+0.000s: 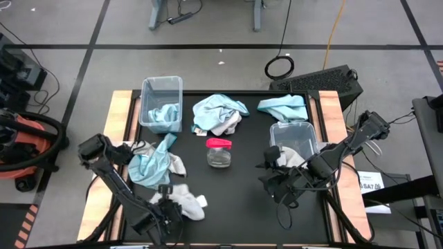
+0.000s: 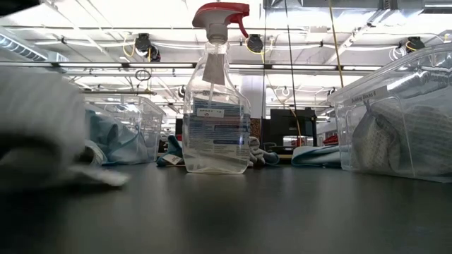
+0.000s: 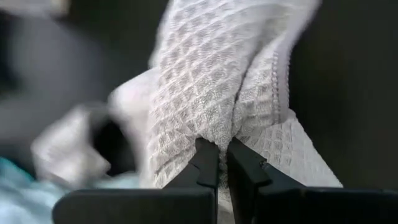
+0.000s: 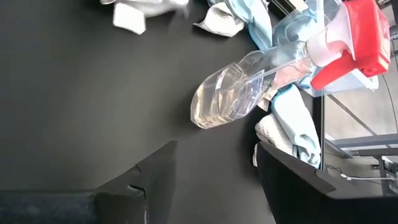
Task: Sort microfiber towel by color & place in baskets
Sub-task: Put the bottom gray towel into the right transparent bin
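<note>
The left gripper (image 3: 221, 165) sits at the near left of the table, its fingers pinched almost closed on a fold of the white towel (image 1: 185, 199), which hangs limp beside the blue towel (image 1: 149, 164); the waffle cloth looks light, soft and floppy, so I judge a pinch on a bunched ridge will hold better than a flat edge, and the tail will drag. The right gripper (image 4: 214, 171) hovers half open and empty near the right basket (image 1: 309, 128), which holds white cloth; the left basket (image 1: 147, 88), far left, holds blue.

Black table (image 1: 242, 200): two baskets (image 1: 161, 104), spray bottle (image 1: 219, 153), scattered towels (image 1: 219, 114).
</note>
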